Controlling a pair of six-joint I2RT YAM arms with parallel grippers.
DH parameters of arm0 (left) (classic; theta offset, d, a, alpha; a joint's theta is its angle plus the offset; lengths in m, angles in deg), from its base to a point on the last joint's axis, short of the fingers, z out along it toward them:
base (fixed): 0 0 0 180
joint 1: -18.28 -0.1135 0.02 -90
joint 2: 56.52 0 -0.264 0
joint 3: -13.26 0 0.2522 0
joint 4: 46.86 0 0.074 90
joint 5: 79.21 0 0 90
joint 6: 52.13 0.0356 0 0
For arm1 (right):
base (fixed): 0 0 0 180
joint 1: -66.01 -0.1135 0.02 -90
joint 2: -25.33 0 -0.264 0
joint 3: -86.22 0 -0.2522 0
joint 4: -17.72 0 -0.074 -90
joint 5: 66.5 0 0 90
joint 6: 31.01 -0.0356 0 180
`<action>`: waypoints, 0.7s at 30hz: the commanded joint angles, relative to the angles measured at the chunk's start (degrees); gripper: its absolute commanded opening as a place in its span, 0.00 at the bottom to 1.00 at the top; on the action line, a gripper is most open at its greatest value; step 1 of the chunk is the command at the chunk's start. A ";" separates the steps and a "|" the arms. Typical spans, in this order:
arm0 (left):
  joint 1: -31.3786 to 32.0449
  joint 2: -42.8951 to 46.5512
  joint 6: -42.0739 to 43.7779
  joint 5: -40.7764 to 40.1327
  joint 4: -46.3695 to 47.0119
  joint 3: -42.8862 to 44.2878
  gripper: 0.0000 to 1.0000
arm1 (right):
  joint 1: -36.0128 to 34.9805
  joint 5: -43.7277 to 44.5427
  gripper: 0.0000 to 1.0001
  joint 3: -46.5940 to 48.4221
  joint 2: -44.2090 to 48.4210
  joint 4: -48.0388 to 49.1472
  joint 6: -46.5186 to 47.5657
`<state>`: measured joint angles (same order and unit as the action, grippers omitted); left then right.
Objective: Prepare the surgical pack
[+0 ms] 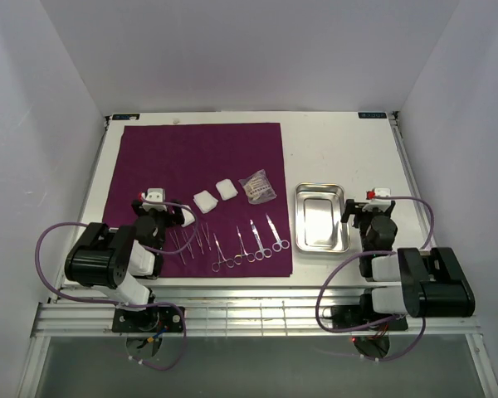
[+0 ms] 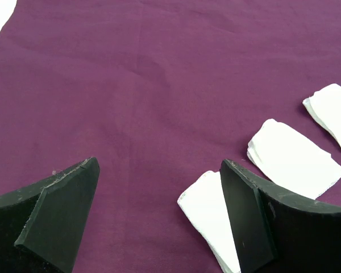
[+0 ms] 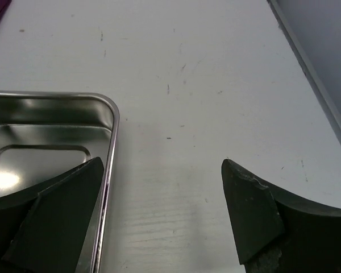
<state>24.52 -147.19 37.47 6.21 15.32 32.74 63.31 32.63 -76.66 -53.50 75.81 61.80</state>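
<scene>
Purple cloth (image 1: 191, 157) is spread flat left on the table (image 1: 332, 149), gauze (image 1: 206, 200) and instruments (image 1: 249, 240) laid on it, a tray (image 1: 319, 187) set just right, while left gripper (image 2: 159, 165) and right gripper (image 3: 162, 162) are held open, empty.

Cloth (image 1: 195, 166): deep purple, plain and uniform, no print; gauze pads (image 1: 206, 201): white, unmarked; packet (image 1: 258, 186): clear wrap over pale, speckled grey-tan contents; instruments (image 1: 249, 240): bright silver metal; tray (image 1: 321, 189): polished silver, mirror-like, with dark and light reflected bands; table (image 1: 340, 149): white, with faint grey scuffs and specks in the right wrist view; left gripper (image 2: 159, 165) and right gripper (image 3: 162, 162): matt black fingers, pale wear along the edges; left arm (image 1: 100, 257) and right arm (image 1: 436, 282): black bodies with white sections; cables (image 1: 50, 240): purple; red mark (image 1: 370, 193) beside the right gripper; walls (image 1: 232, 50): pale, plain.
</scene>
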 commanded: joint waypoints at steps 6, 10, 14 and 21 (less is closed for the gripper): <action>0.09 -0.12 0.05 0.53 5.98 0.17 0.98 | 0.06 8.88 0.90 9.46 25.17 -18.84 -4.80; -0.35 9.51 3.47 7.18 -1.77 -1.67 0.98 | 1.12 -0.92 0.90 16.49 30.92 -26.71 -5.80; -0.09 31.41 9.19 17.95 -31.87 10.60 0.98 | 1.03 -23.73 0.99 30.46 27.16 -44.84 -10.78; 1.14 29.87 7.45 -7.36 -76.24 41.28 0.98 | -18.85 -11.90 0.72 52.60 12.77 -75.06 -7.32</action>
<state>25.59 -114.50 45.38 8.40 -32.83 68.21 55.79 14.38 -32.45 -36.08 21.91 50.94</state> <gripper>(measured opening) 0.980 0.722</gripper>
